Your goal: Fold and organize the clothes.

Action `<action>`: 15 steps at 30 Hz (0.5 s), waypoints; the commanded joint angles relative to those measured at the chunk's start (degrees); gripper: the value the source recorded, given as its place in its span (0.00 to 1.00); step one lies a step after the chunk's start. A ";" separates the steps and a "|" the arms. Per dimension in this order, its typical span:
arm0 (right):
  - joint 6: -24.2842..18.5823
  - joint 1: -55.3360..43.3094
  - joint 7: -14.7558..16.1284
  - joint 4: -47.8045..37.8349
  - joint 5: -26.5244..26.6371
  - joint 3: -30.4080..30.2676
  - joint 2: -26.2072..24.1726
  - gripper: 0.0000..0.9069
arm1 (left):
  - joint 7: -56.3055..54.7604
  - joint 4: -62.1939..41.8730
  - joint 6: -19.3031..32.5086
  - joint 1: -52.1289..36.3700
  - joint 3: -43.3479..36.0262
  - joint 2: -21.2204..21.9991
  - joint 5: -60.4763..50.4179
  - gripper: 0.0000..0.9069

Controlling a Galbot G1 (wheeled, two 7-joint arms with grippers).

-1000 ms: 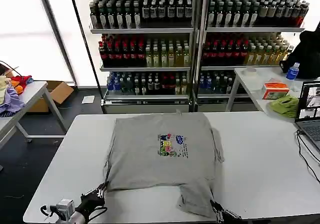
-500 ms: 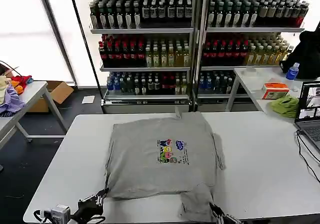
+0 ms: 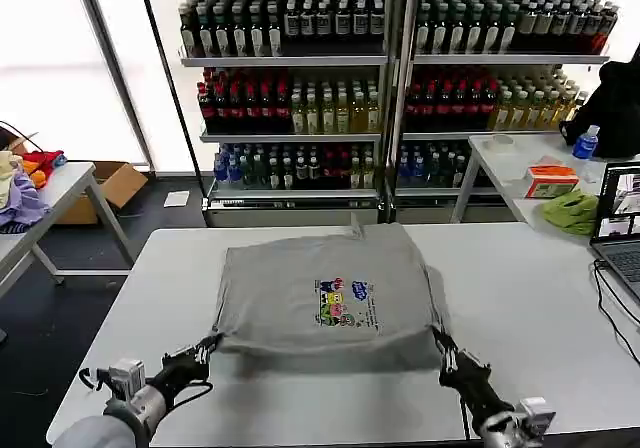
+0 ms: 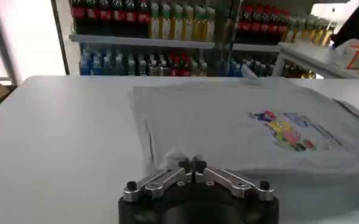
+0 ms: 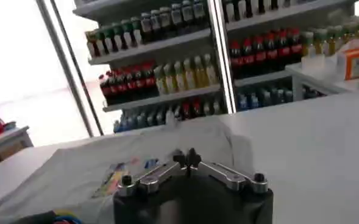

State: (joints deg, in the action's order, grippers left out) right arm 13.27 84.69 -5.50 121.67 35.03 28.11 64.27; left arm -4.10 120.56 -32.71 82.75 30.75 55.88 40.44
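Note:
A light grey short-sleeved shirt (image 3: 280, 293) with a small multicoloured chest print (image 3: 343, 302) lies on the white table (image 3: 530, 308). Its near edge is raised off the tabletop. My left gripper (image 3: 208, 347) is shut on the shirt's near left corner, and my right gripper (image 3: 440, 343) is shut on the near right corner. In the left wrist view the left gripper (image 4: 192, 164) pinches a bunched fold of the shirt (image 4: 240, 115). The right wrist view has the right gripper (image 5: 187, 159) closed on cloth, with the shirt (image 5: 81, 167) spread beyond it.
A laptop (image 3: 622, 223) with cables sits at the table's right edge. Behind it a side table holds a green cloth (image 3: 572, 211) and an orange box (image 3: 550, 180). Coloured garments (image 3: 20, 193) lie on a table at the left. Bottle shelves (image 3: 300, 88) stand behind.
Both grippers have risen and moved away from me with the shirt's near corners. The near hem has lifted and the trailing lower flap has been drawn up.

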 commanded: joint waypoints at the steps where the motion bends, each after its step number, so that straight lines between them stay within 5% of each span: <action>1: 1.12 -15.71 -0.44 -10.50 -0.46 -3.70 0.54 0.00 | 0.03 -12.82 -0.32 -18.70 -5.02 -0.89 2.73 0.01; 5: 5.50 -21.73 2.34 -18.15 -3.16 -7.92 0.56 0.00 | 1.28 -18.72 -0.33 -23.07 -8.33 0.27 0.67 0.01; 6: 5.75 -23.14 2.24 -20.19 -4.92 -9.23 1.12 0.19 | 1.91 -19.73 -0.33 -23.47 -8.91 0.53 -0.80 0.07; 7: 5.45 -24.44 2.98 -22.73 -6.33 -10.22 1.76 0.76 | 2.44 -20.38 -0.34 -23.58 -9.31 0.82 -1.17 1.00; 8: 5.29 -25.79 3.58 -24.56 -7.47 -11.01 2.21 1.00 | 3.13 -20.55 -0.33 -23.42 -9.59 1.03 -1.50 1.00; 15: 5.46 -25.95 4.14 -24.51 -7.54 -11.93 2.98 1.00 | 2.32 -19.56 -0.29 -21.60 -7.80 1.37 -2.08 1.00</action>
State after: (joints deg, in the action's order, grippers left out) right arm 17.28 65.69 -2.97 104.02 30.15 19.81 66.21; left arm -2.47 106.80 -32.94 66.42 24.45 57.11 39.83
